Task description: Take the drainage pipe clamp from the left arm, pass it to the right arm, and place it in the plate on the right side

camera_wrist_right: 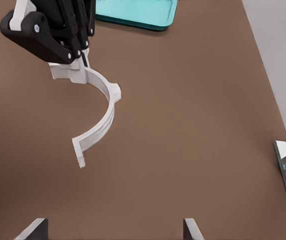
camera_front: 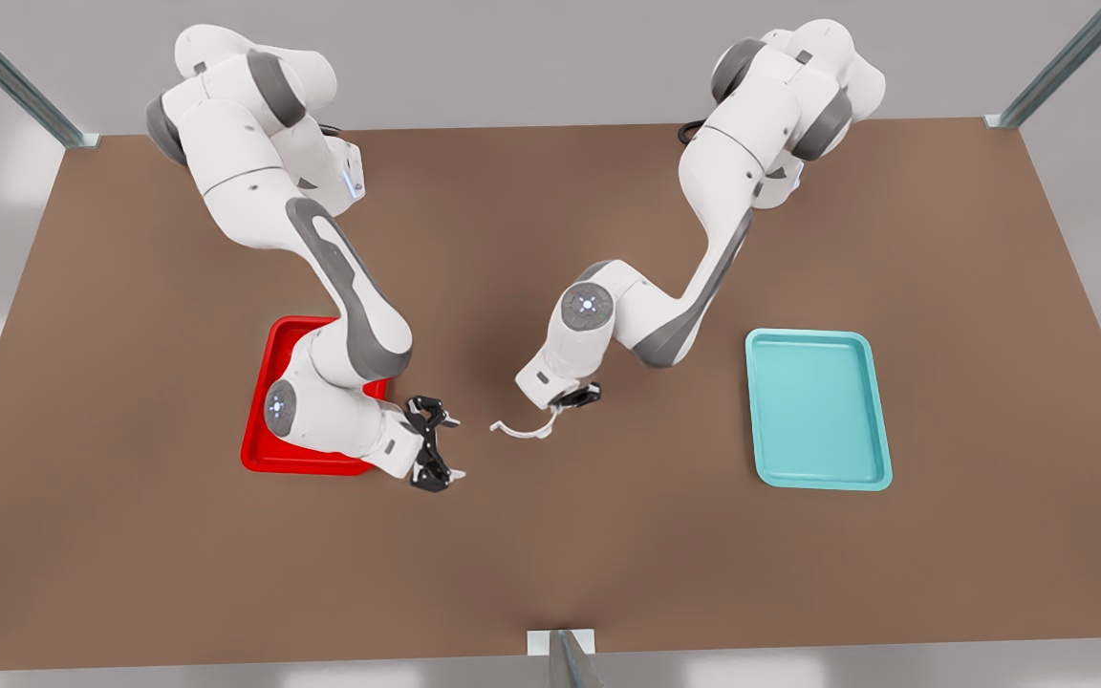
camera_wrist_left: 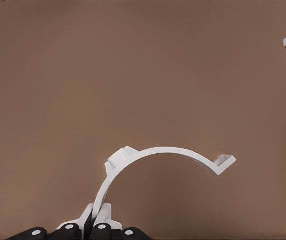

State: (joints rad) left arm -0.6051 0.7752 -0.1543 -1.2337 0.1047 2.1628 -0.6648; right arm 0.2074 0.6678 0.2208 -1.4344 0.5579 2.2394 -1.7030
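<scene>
We list one white pipe clamp (camera_front: 524, 428), pinched at one end by the left pincer (camera_front: 577, 396) and hanging above the bare brown worktop (camera_front: 608, 554) near its middle. The right pincer (camera_front: 436, 445) sits to the front view's left of the clamp, fingers spread, apart from it. Behind that arm lies the red plate (camera_front: 269, 420). A teal tray (camera_front: 818, 409) lies on the front view's right.

An arm hides much of the red plate (camera_front: 275, 401).
</scene>
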